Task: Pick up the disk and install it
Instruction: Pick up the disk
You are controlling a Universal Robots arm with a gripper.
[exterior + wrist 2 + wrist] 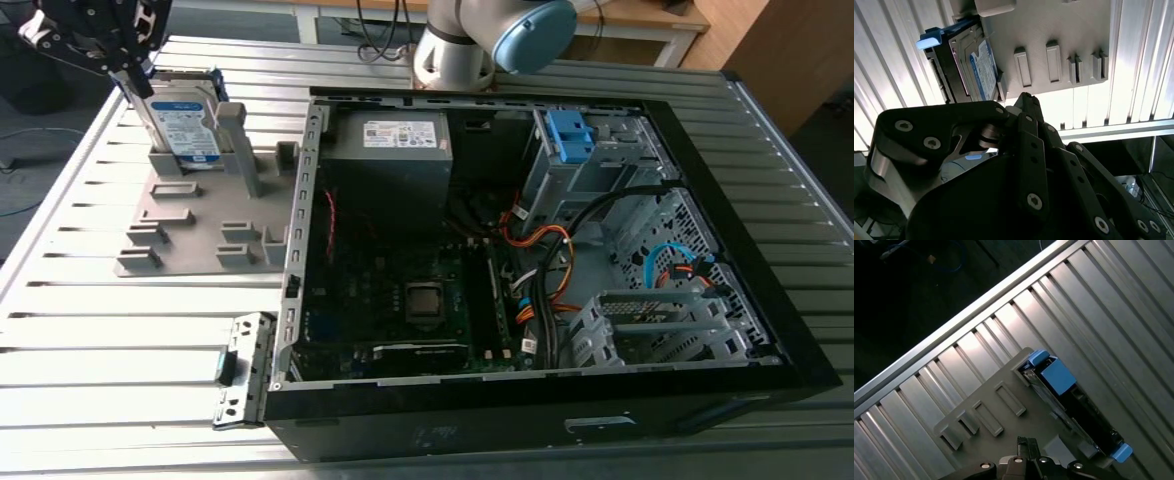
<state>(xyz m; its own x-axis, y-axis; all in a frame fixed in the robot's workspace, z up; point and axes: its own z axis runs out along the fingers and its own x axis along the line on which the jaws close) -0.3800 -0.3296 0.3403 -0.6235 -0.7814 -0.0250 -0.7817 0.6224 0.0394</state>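
Find the disk (184, 125) standing on edge in the grey fixture (187, 225) on the worktop (107, 330), at the exterior view's left of the open case (534, 400). Note the tool (136, 82) close by its upper edge, disk off to one side. Tool opening: fully closed.

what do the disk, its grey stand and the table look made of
The disk: silver-grey body with a dull sheen, seemingly metal, under a glossy label; its bright blue tabs look like moulded plastic. The grey stand: matte, uniform colour, probably plastic. The table: ribbed slats with a bright brushed shine, likely aluminium.
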